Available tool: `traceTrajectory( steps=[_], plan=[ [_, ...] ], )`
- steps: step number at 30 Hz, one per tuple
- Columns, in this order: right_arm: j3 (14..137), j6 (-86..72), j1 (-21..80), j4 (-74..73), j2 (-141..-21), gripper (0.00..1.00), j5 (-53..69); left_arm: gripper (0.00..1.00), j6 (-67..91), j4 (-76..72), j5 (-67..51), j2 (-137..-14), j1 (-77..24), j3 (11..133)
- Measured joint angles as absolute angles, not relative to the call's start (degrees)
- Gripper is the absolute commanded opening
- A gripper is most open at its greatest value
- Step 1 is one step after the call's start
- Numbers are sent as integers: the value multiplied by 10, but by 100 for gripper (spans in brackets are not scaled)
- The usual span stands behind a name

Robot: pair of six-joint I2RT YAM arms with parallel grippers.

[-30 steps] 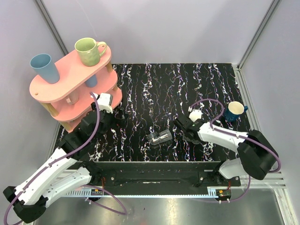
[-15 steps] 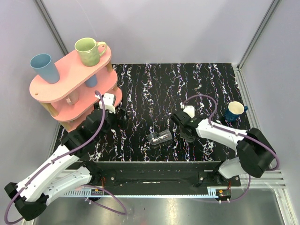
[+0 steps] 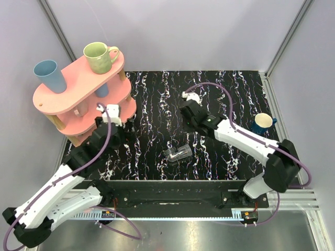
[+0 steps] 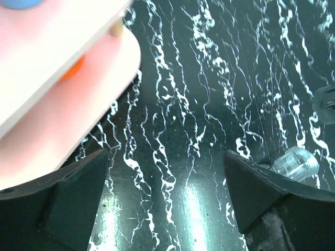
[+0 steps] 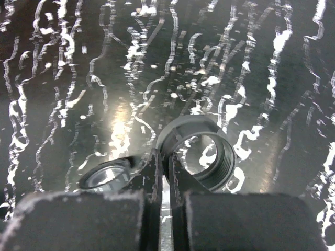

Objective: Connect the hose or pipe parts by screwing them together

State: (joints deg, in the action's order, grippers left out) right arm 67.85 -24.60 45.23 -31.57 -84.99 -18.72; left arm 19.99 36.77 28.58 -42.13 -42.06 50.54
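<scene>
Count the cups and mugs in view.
5: green mug and light blue cup atop the pink shelf, another blue cup and a pink cup on its lower tier, dark blue mug on the table's right. Others may hide underneath.

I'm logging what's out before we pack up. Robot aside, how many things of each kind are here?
Mugs: 2, green mug, dark blue mug
Cups: 3, light blue cup, blue cup and pink cup under the top board
Pipe parts: 2, clear pipe part lying loose, grey ring in the right gripper
Shelf: 1
Total: 8; an orange thing between the boards is too hidden to count.
</scene>
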Motion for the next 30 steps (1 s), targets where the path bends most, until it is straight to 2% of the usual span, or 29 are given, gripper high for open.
traceTrajectory(
  steps=[10,16,22,25,29,30],
  plan=[
    [847,-177,542,-227,-1082,9,-164,95,200,342,348,-274,-421,489],
    [922,-133,589,-224,-1192,15,-163,95,200,336,355,-277,-421,483],
    [926,-118,612,-235,-1217,21,-154,95,200,338,357,-296,-421,483],
    [926,-117,620,-237,-1217,36,-153,95,200,338,358,-296,-421,483],
    [926,-117,629,-237,-1217,67,-142,95,200,338,358,-296,-421,483],
    [926,-120,630,-237,-1217,70,-139,95,200,338,358,-296,-421,482]
  ],
)
